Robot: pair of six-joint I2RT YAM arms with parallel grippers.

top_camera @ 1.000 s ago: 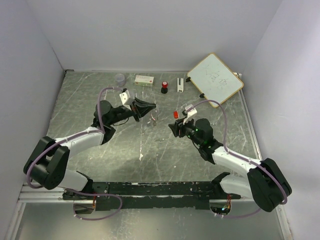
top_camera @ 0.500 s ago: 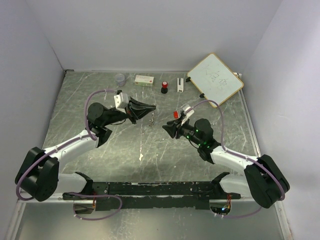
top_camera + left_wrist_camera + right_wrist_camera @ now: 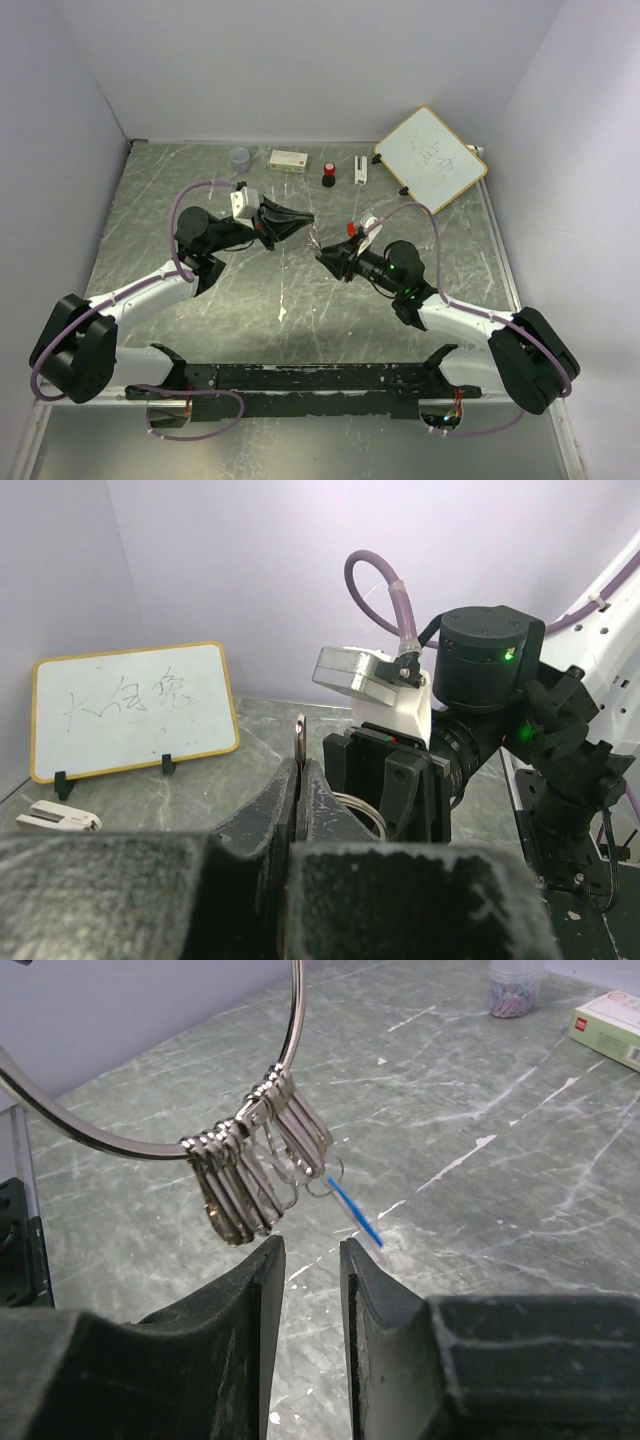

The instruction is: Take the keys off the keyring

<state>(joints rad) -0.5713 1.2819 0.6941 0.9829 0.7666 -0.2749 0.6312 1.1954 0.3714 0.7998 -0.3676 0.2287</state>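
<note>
My left gripper (image 3: 305, 217) is shut on the keyring (image 3: 312, 238) and holds it above the table. In the left wrist view a silver piece (image 3: 298, 736) sticks up between the closed jaws and the wire ring (image 3: 358, 805) curves out on the right. In the right wrist view the keyring (image 3: 296, 1020) hangs with several silver pieces (image 3: 250, 1175) bunched on it, and the blue key (image 3: 352, 1215) dangles from them. My right gripper (image 3: 305, 1248) is open and empty just below these, also shown in the top view (image 3: 322, 258). A red piece, likely the red key, is seen beside my right gripper in the top view.
A whiteboard (image 3: 430, 157) leans at the back right. Along the back wall stand a black object with a red top (image 3: 328, 175), a white box (image 3: 288, 159), a small clear cup (image 3: 239, 157) and a white piece (image 3: 360, 168).
My right gripper has moved left and forward, up to the hanging keys. My left arm swung and lifted early on, then held still with the keyring.
</note>
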